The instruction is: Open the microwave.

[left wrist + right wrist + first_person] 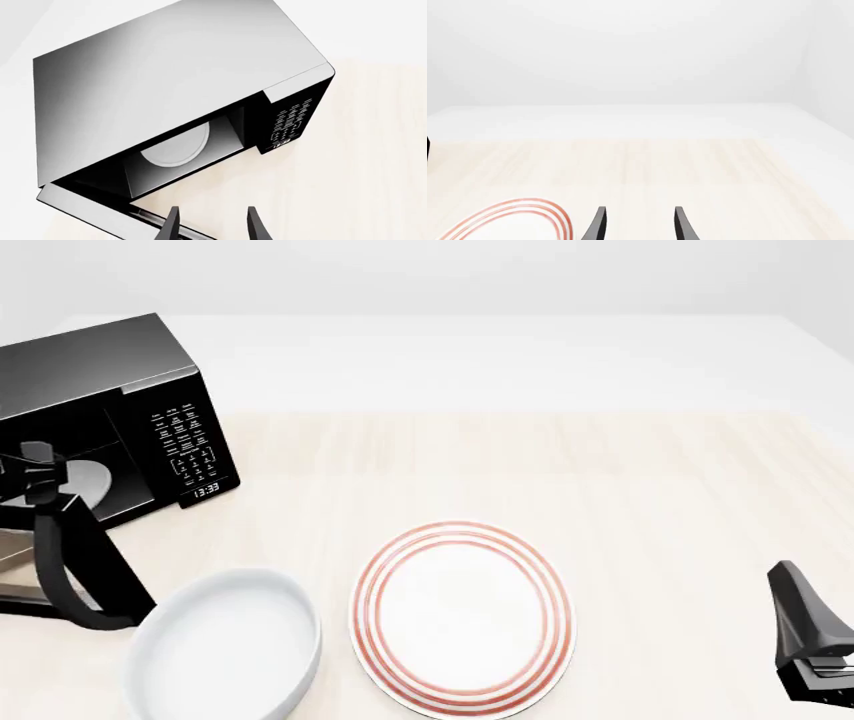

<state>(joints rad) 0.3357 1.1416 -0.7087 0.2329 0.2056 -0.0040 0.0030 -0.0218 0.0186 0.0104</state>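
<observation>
- black microwave [167, 430], door hanging open, white turntable [175, 148] showing right ahead of the left claw [212, 225]
- both claws spread, holding nothing; right claw [639, 225]
- one bowl [227, 650], one striped plate [461, 615]

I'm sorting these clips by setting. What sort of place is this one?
Probably a mock kitchen tabletop in a simulator, not a real room. A black microwave with its door open stands on a pale wooden table, beside a white bowl and a red-ringed plate, against blank white surroundings.
</observation>
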